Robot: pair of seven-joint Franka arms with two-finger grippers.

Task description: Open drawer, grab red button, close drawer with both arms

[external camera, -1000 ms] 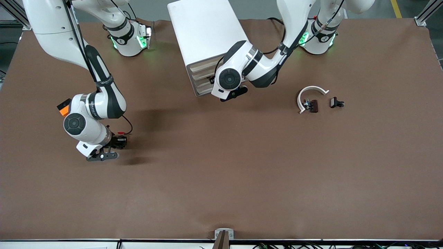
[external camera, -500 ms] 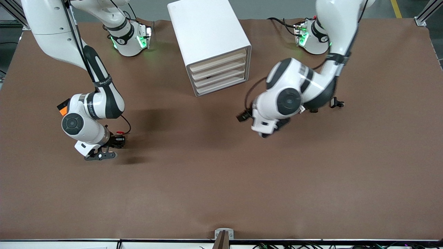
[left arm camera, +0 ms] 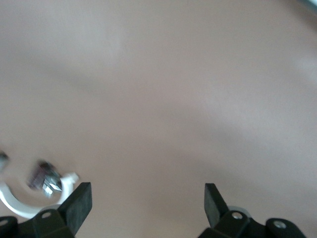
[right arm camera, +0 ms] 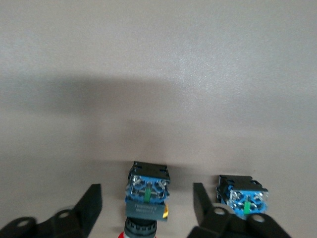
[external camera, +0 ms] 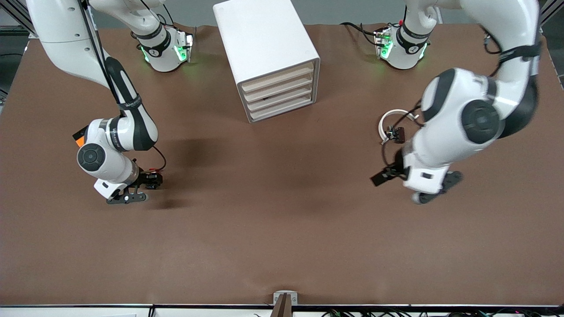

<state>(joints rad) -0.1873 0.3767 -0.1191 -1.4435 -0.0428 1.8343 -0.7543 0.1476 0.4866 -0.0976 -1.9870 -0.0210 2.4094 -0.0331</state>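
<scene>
The right gripper (right arm camera: 146,192) is low over the brown table (external camera: 282,229), toward the right arm's end. Its jaws are released: the two black fingers (right arm camera: 91,203) stand apart and do not touch anything. Between them the button (right arm camera: 147,198) lies on the table, with its blue base pointing away from the gripper and a bit of its red cap showing at the edge of the right wrist view. There is a gap on each side of it, so it is not grasped. A second push button (right arm camera: 242,196) with the same blue base lies just beside it, outside one finger; its cap is hidden, so I cannot tell the colour. An orange block (external camera: 80,141) shows partly past the right arm's wrist. The white cabinet (external camera: 264,39) stands between the two bases, and all four drawers (external camera: 278,90) are pushed in, with their beige fronts flush. The left gripper (left arm camera: 147,191) hangs over bare table toward the left arm's end, with its jaws wide apart and nothing between them. Near it a white curved piece (external camera: 392,115) lies on the table, with a small dark metal part (external camera: 396,133) inside its curve.
</scene>
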